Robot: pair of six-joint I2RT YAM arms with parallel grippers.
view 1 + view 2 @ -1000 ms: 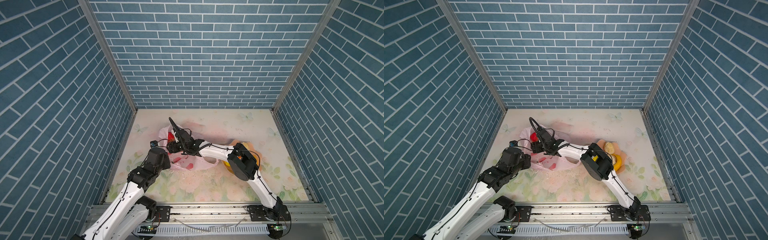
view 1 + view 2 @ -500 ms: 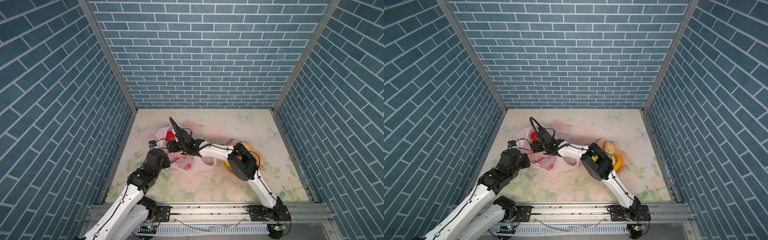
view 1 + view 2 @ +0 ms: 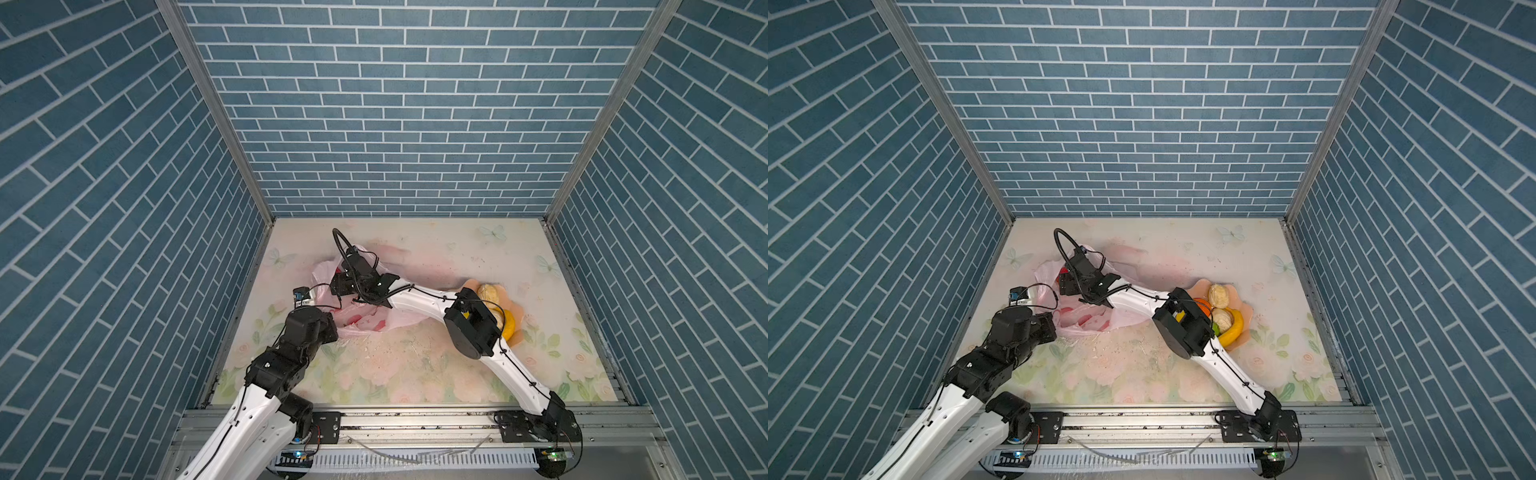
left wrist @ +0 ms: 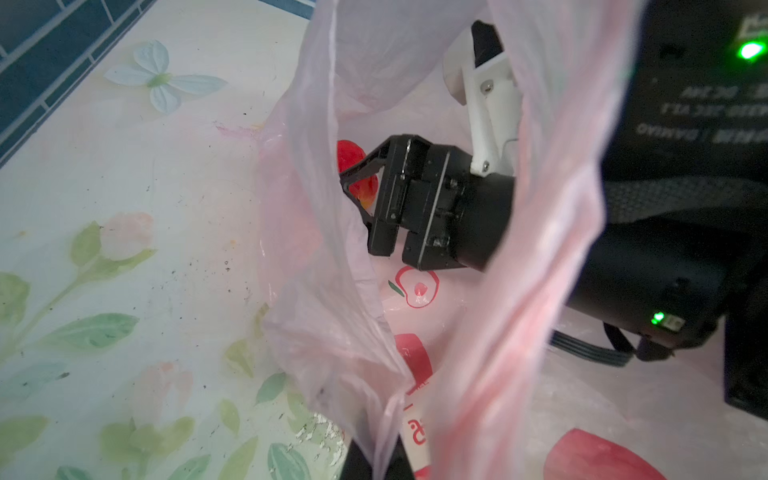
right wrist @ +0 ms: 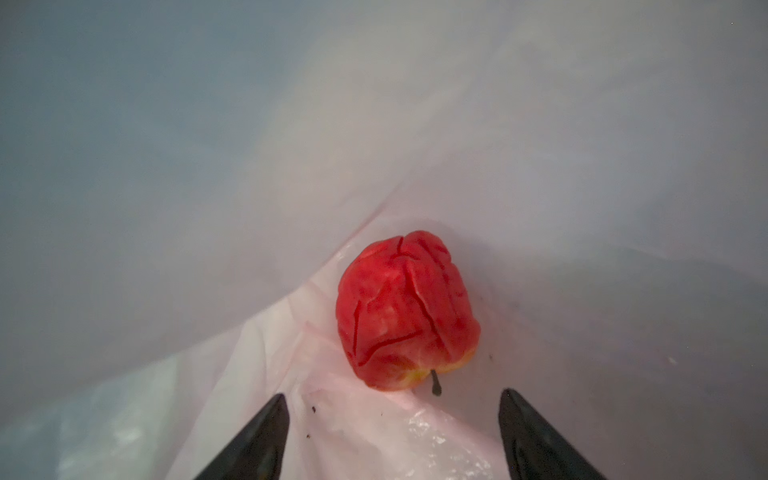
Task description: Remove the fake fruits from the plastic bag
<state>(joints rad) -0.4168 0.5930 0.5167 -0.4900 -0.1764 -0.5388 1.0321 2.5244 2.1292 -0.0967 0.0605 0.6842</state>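
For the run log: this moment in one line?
left gripper: shut on plastic bag edge | right gripper: open inside bag | red apple: in bag, not yet grasped

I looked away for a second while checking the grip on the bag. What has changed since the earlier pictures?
The left hand has closed on the near edge of the bag, pinching the plastic. The right hand stays open inside the bag, facing the apple without touching it. The bowl has not moved.

Crinkly plastic bag point(image 4: 316, 291) — thin, translucent
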